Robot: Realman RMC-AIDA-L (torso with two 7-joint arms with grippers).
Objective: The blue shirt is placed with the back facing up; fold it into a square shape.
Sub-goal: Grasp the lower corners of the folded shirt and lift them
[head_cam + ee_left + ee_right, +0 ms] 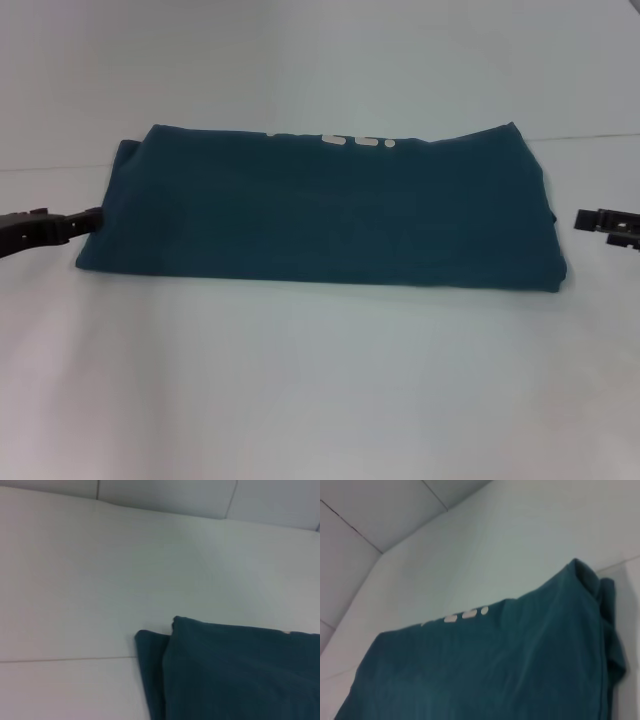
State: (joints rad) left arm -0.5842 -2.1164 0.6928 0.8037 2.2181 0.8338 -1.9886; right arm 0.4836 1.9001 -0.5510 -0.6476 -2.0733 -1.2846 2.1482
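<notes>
The blue shirt (320, 210) is lying in the middle of the white table (320, 380), folded into a wide flat band, plain side up, with bits of white lettering (345, 140) peeking out along the far edge. The left gripper (85, 222) sits low at the shirt's left end, tips right against the fabric, but I honestly can't tell if it's pinching anything. The right gripper (590, 220) hangs just off the right end, not touching; can't tell if it's open or closed either

I count one blue shirt (320, 210) on the white table (320, 380). I see two grippers: the left gripper (92, 220) and the right gripper (582, 219).
</notes>
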